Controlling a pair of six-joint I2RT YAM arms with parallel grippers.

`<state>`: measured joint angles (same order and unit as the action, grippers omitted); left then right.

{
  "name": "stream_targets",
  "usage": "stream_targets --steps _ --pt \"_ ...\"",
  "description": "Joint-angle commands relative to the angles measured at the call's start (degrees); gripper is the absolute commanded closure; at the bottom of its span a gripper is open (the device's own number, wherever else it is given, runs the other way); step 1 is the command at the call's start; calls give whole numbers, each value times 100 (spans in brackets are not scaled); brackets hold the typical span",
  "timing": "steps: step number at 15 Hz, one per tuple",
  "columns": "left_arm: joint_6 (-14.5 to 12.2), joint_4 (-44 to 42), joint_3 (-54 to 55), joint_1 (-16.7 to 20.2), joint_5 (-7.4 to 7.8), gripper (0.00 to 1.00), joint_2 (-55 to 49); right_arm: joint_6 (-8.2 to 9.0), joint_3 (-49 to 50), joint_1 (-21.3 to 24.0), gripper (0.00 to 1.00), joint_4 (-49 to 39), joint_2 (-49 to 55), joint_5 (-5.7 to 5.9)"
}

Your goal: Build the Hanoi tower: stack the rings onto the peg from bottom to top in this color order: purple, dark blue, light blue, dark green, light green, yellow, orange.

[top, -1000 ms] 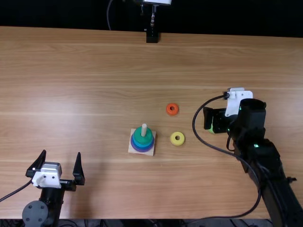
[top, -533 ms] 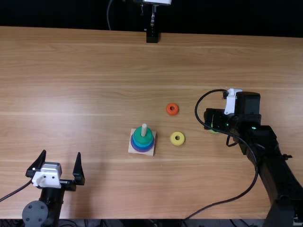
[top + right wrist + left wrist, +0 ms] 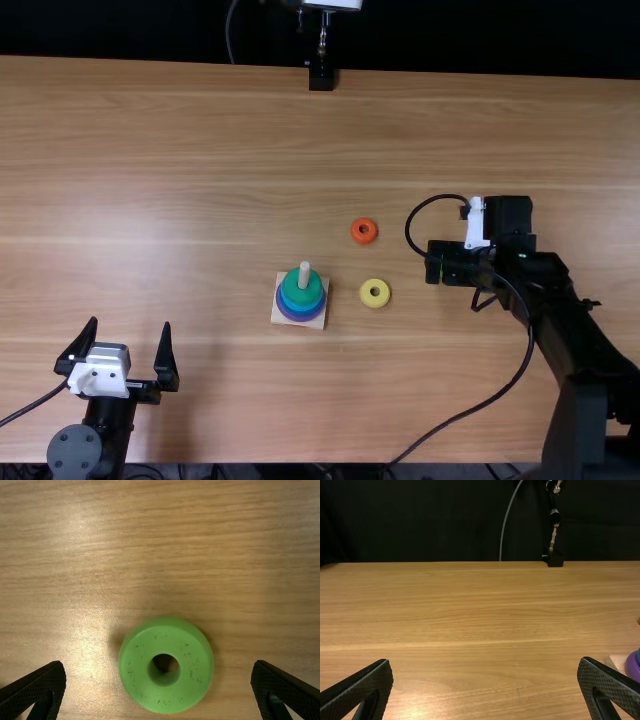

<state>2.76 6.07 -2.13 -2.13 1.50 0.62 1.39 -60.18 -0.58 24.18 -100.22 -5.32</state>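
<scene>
Stack [image 3: 301, 292], clock face centred here in the top view, 12 at the far edge; it sits around the peg [image 3: 304, 271] on its square base [image 3: 278, 318], dark green uppermost, so light green is presumably next; the bare peg tip stands ready to guide it. Yellow ring [image 3: 374, 301], flat near 3 o'clock; orange ring [image 3: 364, 240], flat between 1 and 2; both probably wait their turn. Light green ring [image 3: 194, 672], flat on the table, hole upward, beneath the right gripper [image 3: 159, 666], which lies between 2 and 3 o'clock, parted wide and empty; its fingers flank the ring, apparently for a grasp across the rim. Left gripper [image 3: 130, 324], well apart toward 9, spread and empty, seemingly parked to leave working room.
</scene>
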Motion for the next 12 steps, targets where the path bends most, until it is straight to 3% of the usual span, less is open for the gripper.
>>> stream_targets --steps 1,2,4,6,12 --pt "-76 37 213 37 -44 0 -62 30 -222 75 0 -8 -129 47" --pt "-76 37 213 37 -44 0 -62 30 -240 75 0 -8 -173 121" --pt "-76 37 213 37 -44 0 -62 51 -283 67 0 -29 -287 680" --pt "-76 37 213 37 -44 0 -62 62 -292 67 0 -18 -287 722" --pt "-76 37 213 37 -44 0 -62 30 -292 67 0 14 -305 669"
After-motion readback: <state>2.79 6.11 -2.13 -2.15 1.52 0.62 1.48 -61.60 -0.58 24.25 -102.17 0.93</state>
